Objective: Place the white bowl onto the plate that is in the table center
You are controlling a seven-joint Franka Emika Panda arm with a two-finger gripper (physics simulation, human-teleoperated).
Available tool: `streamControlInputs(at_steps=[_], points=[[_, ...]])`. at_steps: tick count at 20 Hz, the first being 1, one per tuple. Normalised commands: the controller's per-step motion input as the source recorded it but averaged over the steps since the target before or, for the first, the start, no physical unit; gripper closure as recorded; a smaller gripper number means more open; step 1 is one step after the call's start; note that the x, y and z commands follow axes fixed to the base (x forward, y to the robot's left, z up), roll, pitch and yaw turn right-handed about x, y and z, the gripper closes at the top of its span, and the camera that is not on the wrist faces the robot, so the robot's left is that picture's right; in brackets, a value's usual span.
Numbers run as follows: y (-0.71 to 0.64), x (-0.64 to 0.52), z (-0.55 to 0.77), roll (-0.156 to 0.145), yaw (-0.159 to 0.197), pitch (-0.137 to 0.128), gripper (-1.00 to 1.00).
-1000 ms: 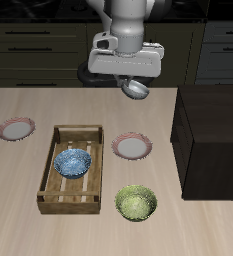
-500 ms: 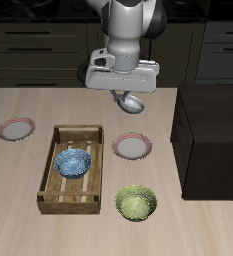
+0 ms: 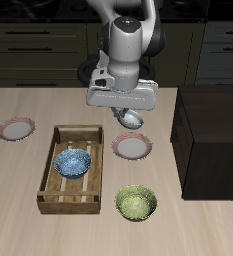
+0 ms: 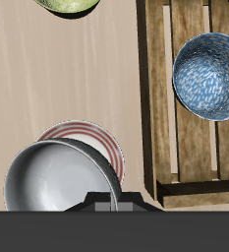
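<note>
My gripper [image 3: 129,110] is shut on the white bowl [image 3: 134,119] and holds it in the air, tilted, just above and slightly behind the plate [image 3: 132,147] in the table centre. In the wrist view the white bowl [image 4: 57,177] with its greyish inside hangs over the pinkish-red rimmed plate [image 4: 98,140] and hides much of it. My fingertips show at the bowl's rim. A second, look-alike plate [image 3: 15,128] lies far off near the table's side edge.
A wooden crate [image 3: 74,168] beside the centre plate holds the blue patterned bowl [image 3: 72,163], also in the wrist view [image 4: 209,76]. The yellow-green bowl [image 3: 136,203] sits nearer the front edge. The black cabinet block [image 3: 210,140] stands on the plate's other side.
My gripper has come down and forward with the white bowl, from high above the table's back to just over the centre plate.
</note>
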Motion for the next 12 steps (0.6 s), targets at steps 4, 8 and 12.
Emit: streamControlInputs(at_steps=[4, 8, 12], points=[[0.05, 0.04, -0.26, 0.008, 0.014, 0.023, 1.00], [0.17, 0.04, -0.34, 0.021, 0.010, 0.028, 1.00], [0.04, 0.03, -0.23, 0.005, 0.011, 0.020, 1.00]])
